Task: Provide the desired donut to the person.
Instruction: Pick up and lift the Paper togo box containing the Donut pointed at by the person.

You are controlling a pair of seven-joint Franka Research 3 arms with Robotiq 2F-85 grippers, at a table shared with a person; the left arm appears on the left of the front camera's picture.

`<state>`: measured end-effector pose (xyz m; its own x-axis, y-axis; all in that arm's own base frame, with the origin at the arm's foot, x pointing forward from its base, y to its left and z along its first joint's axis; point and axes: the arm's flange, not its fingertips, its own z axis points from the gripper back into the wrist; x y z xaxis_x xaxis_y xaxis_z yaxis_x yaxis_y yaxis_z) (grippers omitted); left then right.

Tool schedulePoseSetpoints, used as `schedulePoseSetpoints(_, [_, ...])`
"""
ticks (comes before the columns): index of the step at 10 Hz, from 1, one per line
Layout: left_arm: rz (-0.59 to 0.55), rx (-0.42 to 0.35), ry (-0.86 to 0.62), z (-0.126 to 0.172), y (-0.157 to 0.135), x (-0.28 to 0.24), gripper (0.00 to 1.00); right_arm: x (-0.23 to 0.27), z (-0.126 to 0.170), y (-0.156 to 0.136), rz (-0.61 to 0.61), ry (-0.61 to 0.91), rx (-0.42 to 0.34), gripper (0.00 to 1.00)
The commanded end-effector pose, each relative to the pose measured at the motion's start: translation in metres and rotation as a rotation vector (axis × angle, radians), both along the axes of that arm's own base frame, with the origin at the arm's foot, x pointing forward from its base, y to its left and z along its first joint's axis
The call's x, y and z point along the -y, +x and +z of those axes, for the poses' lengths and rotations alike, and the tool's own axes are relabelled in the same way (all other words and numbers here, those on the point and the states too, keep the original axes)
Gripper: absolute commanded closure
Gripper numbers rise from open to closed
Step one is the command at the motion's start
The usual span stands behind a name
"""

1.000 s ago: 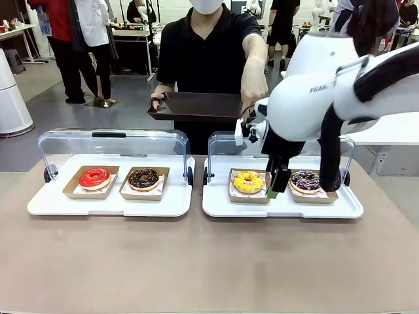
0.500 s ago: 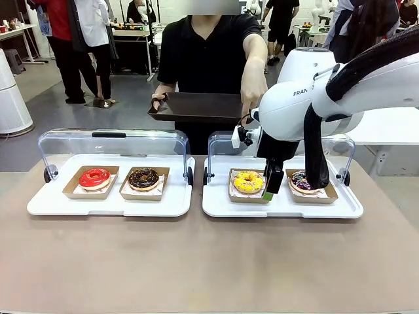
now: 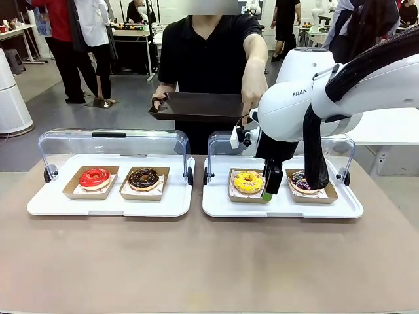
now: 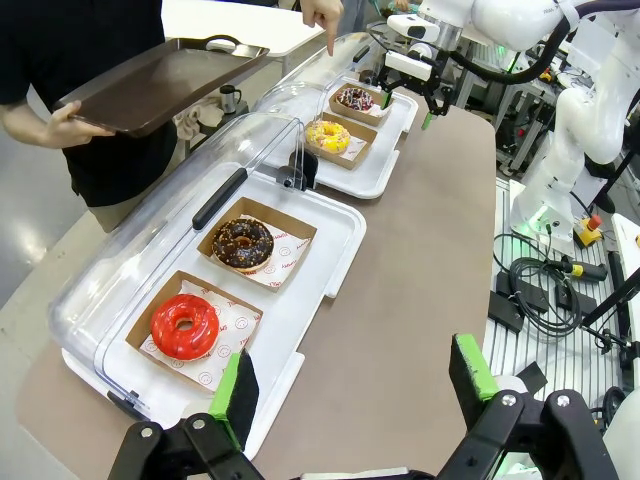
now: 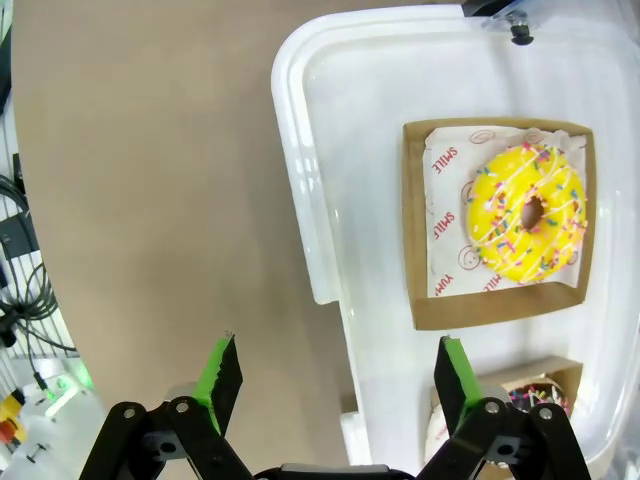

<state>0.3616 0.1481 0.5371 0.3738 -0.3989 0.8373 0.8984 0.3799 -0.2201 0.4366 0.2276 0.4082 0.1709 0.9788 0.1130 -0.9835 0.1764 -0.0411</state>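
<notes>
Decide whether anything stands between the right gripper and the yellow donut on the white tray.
Nothing visible does. The clear lid is swung back behind the white tray, so the yellow donut lies uncovered in its open cardboard box. The right gripper, jaws open, hangs above the tray's near edge with only bare tray between.

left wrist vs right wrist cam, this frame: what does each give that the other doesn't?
Left wrist view: the person holding a dark tray, a hand pointing down over the far tray, the red donut and chocolate donut by their clear lid, and the open left gripper.
Right wrist view: a straight-down close-up, with readable print on the paper under the donut.
Both: yellow donut, sprinkled dark donut, their white tray, the table, the open right gripper.
</notes>
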Motion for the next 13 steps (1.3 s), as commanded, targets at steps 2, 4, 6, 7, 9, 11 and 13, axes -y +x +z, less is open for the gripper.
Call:
schedulePoseSetpoints(2, [-0.005, 0.016, -0.013, 0.001, 0.0, -0.001, 0.0, -0.007, -0.012, 0.002, 0.094, -0.047, 0.009, 0.0])
schedulePoseSetpoints(4, [-0.005, 0.016, -0.013, 0.001, 0.0, -0.001, 0.0, -0.01, -0.021, 0.01, 0.141, -0.074, 0.0, 0.0])
schedulePoseSetpoints(6, [-0.005, 0.016, -0.013, 0.001, 0.0, -0.001, 0.0, -0.01, -0.026, 0.018, 0.156, -0.08, -0.01, 0.0])
schedulePoseSetpoints(7, [-0.005, 0.016, -0.013, 0.001, 0.0, -0.001, 0.0, -0.009, -0.03, 0.021, 0.143, -0.075, -0.017, 0.0])
schedulePoseSetpoints(9, [-0.005, 0.016, -0.013, 0.001, 0.0, -0.001, 0.0, -0.009, -0.039, 0.029, 0.122, -0.061, -0.034, 0.0])
schedulePoseSetpoints(11, [-0.005, 0.016, -0.013, 0.001, 0.0, -0.001, 0.0, -0.006, -0.046, 0.037, 0.099, -0.059, -0.041, 0.0])
schedulePoseSetpoints(13, [-0.005, 0.016, -0.013, 0.001, 0.0, -0.001, 0.0, -0.003, -0.051, 0.044, 0.092, -0.042, -0.037, 0.0])
